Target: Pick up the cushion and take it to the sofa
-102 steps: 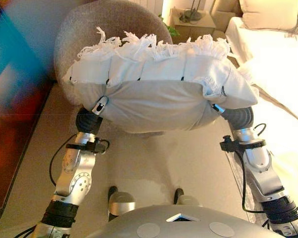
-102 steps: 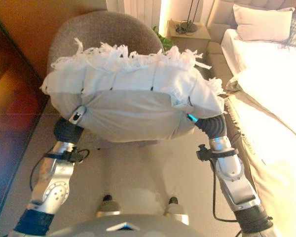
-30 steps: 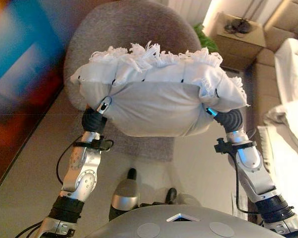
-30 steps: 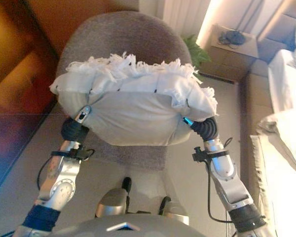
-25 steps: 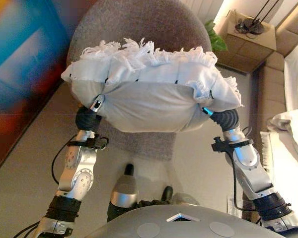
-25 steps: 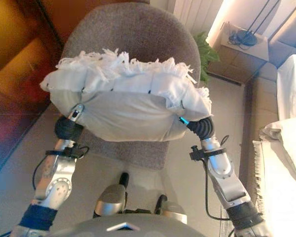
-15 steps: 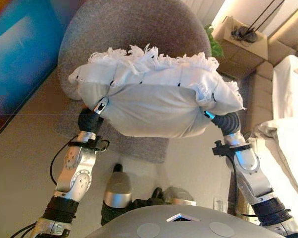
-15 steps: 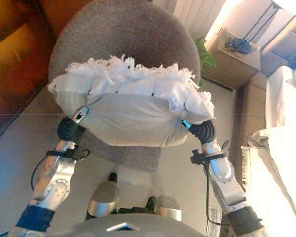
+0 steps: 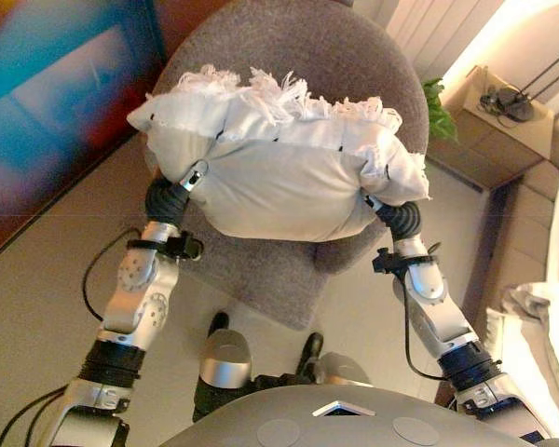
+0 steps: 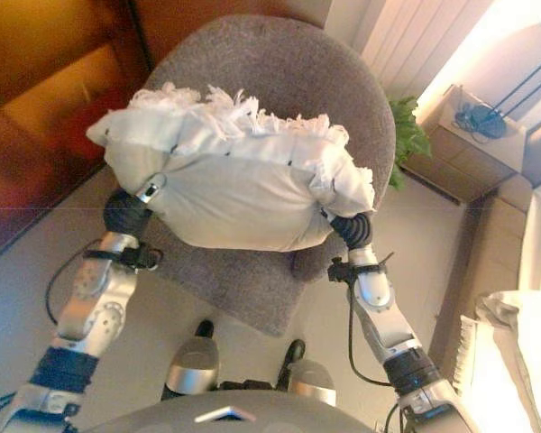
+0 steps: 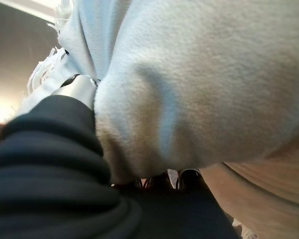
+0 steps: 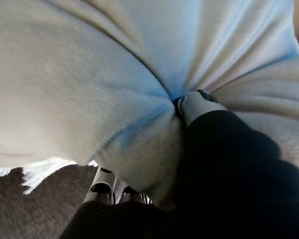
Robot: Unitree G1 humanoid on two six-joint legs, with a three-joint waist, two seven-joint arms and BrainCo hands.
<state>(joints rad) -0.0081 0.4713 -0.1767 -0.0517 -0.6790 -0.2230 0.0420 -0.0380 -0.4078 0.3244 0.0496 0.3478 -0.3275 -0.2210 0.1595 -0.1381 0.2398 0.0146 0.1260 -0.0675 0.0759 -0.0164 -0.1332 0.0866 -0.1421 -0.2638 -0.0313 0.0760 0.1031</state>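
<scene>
- On the far left there is a dark wall panel (image 9: pixel 47 102) with blue and red-brown patches on it.
- The left hand (image 9: pixel 188 180) is pushed into the left end of the cushion (image 9: pixel 279 177). Only a bit of the thumb and the dark cover show in the head views.
- In the left wrist view the thumb (image 11: pixel 78 88) presses into a fold of the cloth and the dark fingertips (image 11: pixel 188 175) peek out from under the cushion — the hand pinches the cushion between them.
- The cushion is big, soft and white, with a frilly white fringe (image 9: pixel 261 93) along its top edge. It is up in the air, held between the two hands, right over the seat of a round grey-brown armchair (image 9: pixel 307 47). I cannot tell if it touches the chair.
- The right hand (image 10: pixel 329 216) is tucked in at the right end of the cushion and is mostly hidden in the head views.
- In the right wrist view the thumb (image 12: pixel 199 102) digs into the cloth where it bunches up, and silver fingers (image 12: pixel 107 186) show below the cushion — so this hand grips the cushion too.
- Past the chair on the right there is a green plant (image 9: pixel 440 107).
- Next comes a small wooden side table (image 9: pixel 503 126) with dark things on top.
- At the far right edge there is some white bedding (image 9: pixel 540 326).
</scene>
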